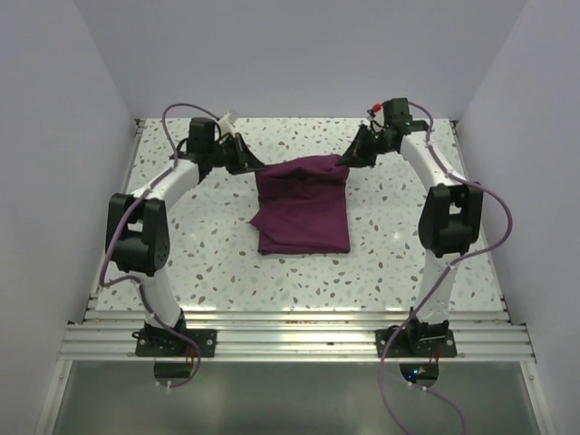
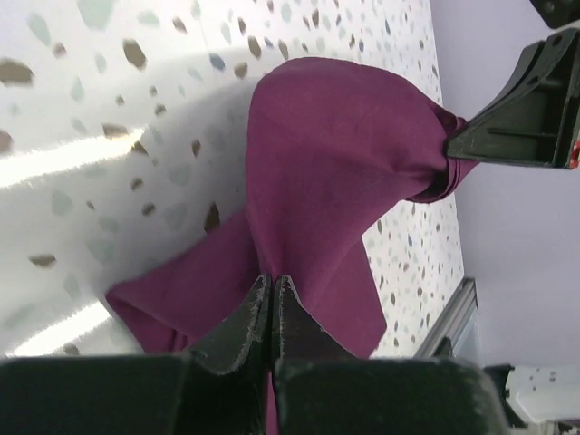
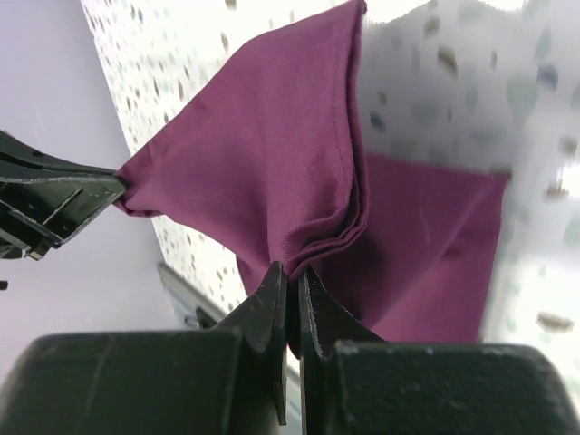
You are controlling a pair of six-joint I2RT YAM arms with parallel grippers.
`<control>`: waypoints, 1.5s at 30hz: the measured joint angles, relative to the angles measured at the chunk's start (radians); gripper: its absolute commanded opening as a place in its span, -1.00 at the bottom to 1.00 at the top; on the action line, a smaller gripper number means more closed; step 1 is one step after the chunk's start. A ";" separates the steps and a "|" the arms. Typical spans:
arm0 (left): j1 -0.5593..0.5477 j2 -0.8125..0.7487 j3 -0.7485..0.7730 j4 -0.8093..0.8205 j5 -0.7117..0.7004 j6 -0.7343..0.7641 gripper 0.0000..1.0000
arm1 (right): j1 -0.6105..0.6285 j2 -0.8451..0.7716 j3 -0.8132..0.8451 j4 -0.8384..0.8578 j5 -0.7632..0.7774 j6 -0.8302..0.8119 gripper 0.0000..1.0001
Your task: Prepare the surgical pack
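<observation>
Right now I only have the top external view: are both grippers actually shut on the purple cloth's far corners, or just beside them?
Observer: The left wrist view shows the left gripper shut on the purple cloth, fabric pinched between its tips.
Operator: And the right?
Observer: The right gripper is shut on it too, over an edge showing several stacked layers.
Operator: Is that edge lifted?
Observer: It looks raised, shadowing the speckled table beneath.

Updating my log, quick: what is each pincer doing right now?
Left pincer: closed, holding the purple cloth by its far left corner.
Right pincer: closed, holding the same cloth by its far right corner.
</observation>
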 measured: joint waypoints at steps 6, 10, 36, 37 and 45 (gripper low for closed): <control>-0.039 -0.181 -0.198 -0.047 -0.007 0.020 -1.00 | 0.005 -0.156 -0.207 -0.046 -0.016 -0.050 -1.00; -0.041 -0.267 -0.304 -0.074 -0.020 0.038 -1.00 | 0.008 -0.266 -0.356 -0.061 -0.016 -0.083 -1.00; -0.052 -0.326 -0.544 -0.121 -0.037 0.093 -0.17 | 0.042 -0.388 -0.725 -0.050 -0.012 -0.181 -0.30; -0.052 -0.327 -0.545 -0.124 -0.036 0.099 -0.09 | 0.042 -0.388 -0.724 -0.056 -0.010 -0.186 -0.20; -0.052 -0.422 -0.517 -0.134 -0.053 0.149 0.06 | 0.044 -0.389 -0.573 -0.043 0.045 -0.211 0.32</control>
